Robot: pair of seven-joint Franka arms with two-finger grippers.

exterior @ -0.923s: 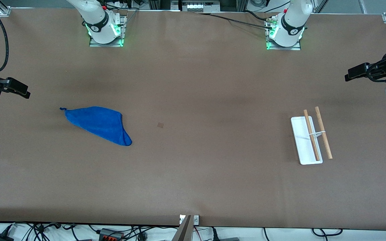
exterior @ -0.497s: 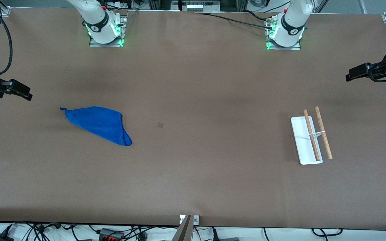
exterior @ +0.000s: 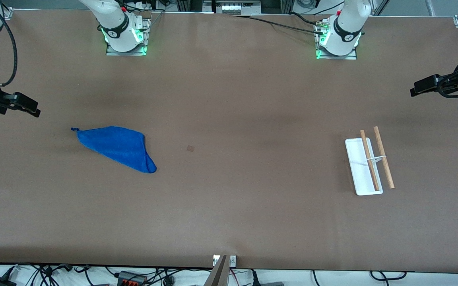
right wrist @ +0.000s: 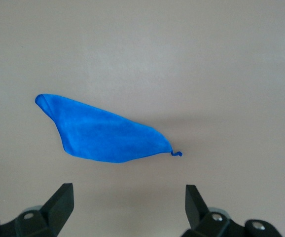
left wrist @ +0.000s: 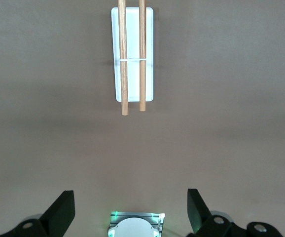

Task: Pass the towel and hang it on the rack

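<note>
My right tool (right wrist: 127, 210) hangs wide, empty, over surface (exterior: 229, 206) beside the flat blue fleecy towel (exterior: 117, 147), positioned for pickup; left tool (left wrist: 130, 210) wide, waiting near the white wire-and-wooden-rod rack (exterior: 368, 165).

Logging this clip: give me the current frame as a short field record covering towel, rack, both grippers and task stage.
towel: towel lies flat and folded on the table toward the right arm's end, its loop corner pointing to that end
rack: rack stands on the table toward the left arm's end, both wooden rods bare
right gripper: right gripper open, empty, in the air over that table end, apart from the towel
left gripper: left gripper open, empty, in the air over its own table end, apart from the rack
task stage: towel not yet picked up, nothing hung
</note>
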